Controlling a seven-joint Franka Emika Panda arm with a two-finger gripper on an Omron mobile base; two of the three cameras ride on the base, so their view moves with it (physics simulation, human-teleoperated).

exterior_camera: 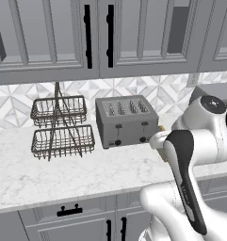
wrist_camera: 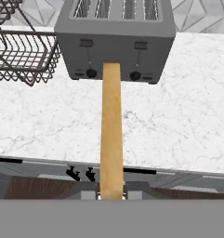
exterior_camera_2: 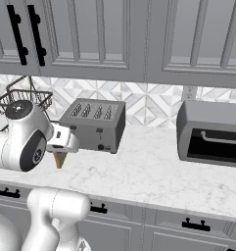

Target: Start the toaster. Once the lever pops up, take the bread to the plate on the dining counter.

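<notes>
Bread (wrist_camera: 111,135), seen edge-on in the hand view, sits pinched between the nearly closed jaws of the gripper (wrist_camera: 111,191), held above the marble worktop (wrist_camera: 178,121). Beyond it the toaster (wrist_camera: 115,39) stands on that worktop, a wire basket rack (wrist_camera: 20,56) just beside it.

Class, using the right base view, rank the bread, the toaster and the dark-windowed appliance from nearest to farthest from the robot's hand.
1. bread: gripped in the hand, hanging below it.
2. toaster: just behind, slightly right.
3. dark-windowed appliance: far right on the counter.
</notes>
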